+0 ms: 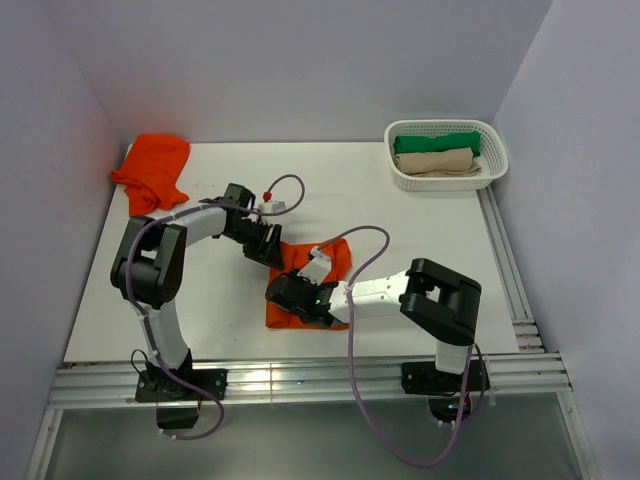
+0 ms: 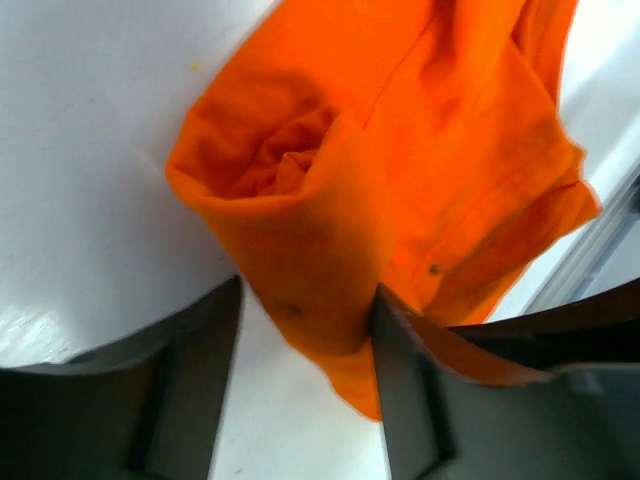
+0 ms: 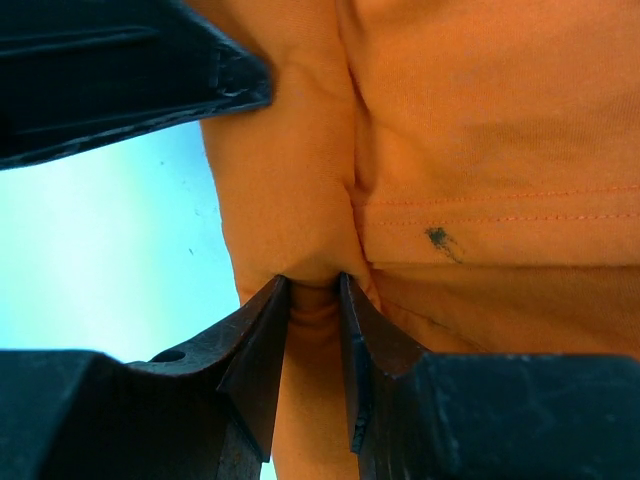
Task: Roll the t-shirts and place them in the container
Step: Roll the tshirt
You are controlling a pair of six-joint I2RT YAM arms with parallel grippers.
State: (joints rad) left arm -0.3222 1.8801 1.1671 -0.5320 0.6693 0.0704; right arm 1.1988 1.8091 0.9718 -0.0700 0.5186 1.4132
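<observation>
A bright orange t-shirt lies part-rolled on the white table between the arms. My left gripper is open at its far left end. In the left wrist view the rolled end sits between the spread jaws of that gripper, touching the right finger. My right gripper is shut on a fold of the same shirt at its near left part. The right wrist view shows the fingers pinching the cloth. A second orange t-shirt lies crumpled at the back left.
A white mesh basket at the back right holds green and beige cloth. White walls close in the left, back and right. Aluminium rails run along the near and right table edges. A black arm part shows close by in the right wrist view.
</observation>
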